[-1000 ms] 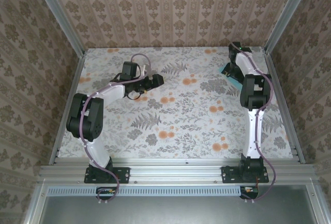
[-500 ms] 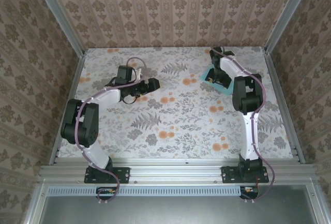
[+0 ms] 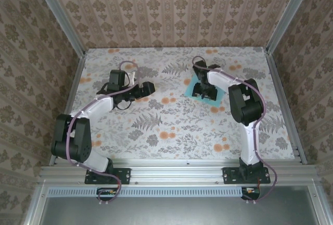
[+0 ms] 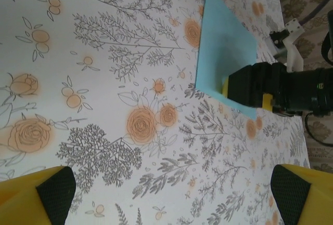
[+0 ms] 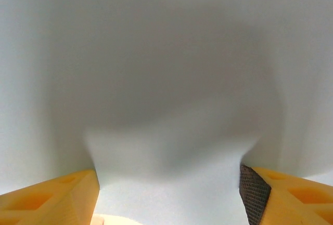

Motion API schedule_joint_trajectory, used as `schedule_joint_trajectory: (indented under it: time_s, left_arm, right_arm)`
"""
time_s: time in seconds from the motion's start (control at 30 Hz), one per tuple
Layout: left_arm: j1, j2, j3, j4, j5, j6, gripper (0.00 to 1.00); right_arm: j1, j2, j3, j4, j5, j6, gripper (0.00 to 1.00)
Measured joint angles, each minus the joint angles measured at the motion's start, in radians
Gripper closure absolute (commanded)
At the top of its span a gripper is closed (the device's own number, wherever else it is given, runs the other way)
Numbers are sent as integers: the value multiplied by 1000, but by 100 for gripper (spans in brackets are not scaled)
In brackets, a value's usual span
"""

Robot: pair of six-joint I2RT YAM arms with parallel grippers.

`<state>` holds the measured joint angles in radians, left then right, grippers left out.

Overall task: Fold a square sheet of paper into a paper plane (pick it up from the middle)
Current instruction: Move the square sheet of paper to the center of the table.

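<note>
Bare tabletop (image 3: 171, 131) from centre to 6 o'clock lies free. The right gripper (image 3: 204, 92) on the square sheet of paper (image 3: 190, 90) blocks 2 o'clock, the left gripper (image 3: 148, 87) 10 o'clock.

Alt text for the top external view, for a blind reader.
The right gripper is down over the middle of the light turquoise square sheet of paper, right of centre on the floral table. The left gripper hovers above the table to its left.

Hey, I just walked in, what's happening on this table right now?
Two robot arms are starting a paper plane. The right claw is down on the middle of a turquoise sheet of paper toward the far side of the table, fingers apart; nothing is folded yet. The left claw hovers open, apart from the sheet.
</note>
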<state>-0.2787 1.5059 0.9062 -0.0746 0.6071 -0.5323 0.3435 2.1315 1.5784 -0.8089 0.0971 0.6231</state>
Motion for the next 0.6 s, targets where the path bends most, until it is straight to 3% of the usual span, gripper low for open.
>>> schedule_joint_trajectory:
  time_s: [0.6]
  left_arm:
    - [43,-198,-90,-153,-1,52,0]
  right_arm:
    - [384,-138,-218,113,4,-109,25]
